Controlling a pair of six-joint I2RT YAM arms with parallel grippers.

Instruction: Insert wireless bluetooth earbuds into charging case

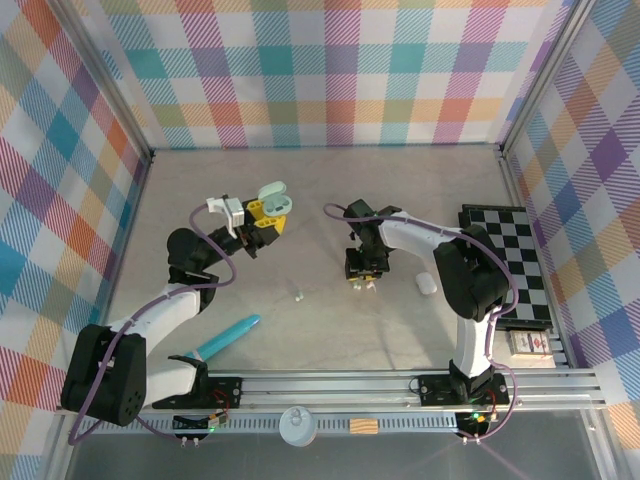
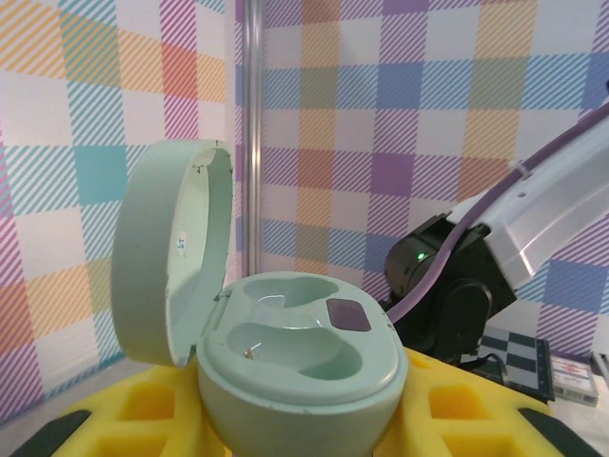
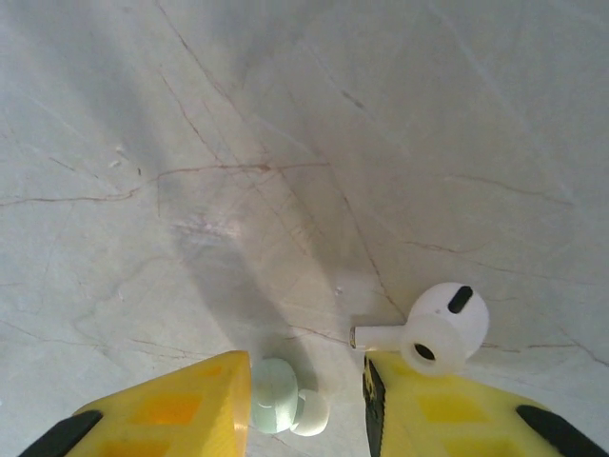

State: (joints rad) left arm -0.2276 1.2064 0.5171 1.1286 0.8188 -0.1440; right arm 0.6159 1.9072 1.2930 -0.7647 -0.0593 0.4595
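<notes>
Straddling mint earbud (image 3: pixel 276 407), right claw (image 3: pixel 306 383) open

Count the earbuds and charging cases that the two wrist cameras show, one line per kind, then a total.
Earbuds: 2 (white earbud, mint green earbud)
Charging case: 1
Total: 3

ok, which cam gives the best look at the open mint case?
Left wrist: the mint case sits close up, its lid hinged open and both earbud wells visible. Top external shows it small, from above, held in the left gripper, wells unreadable.
</notes>
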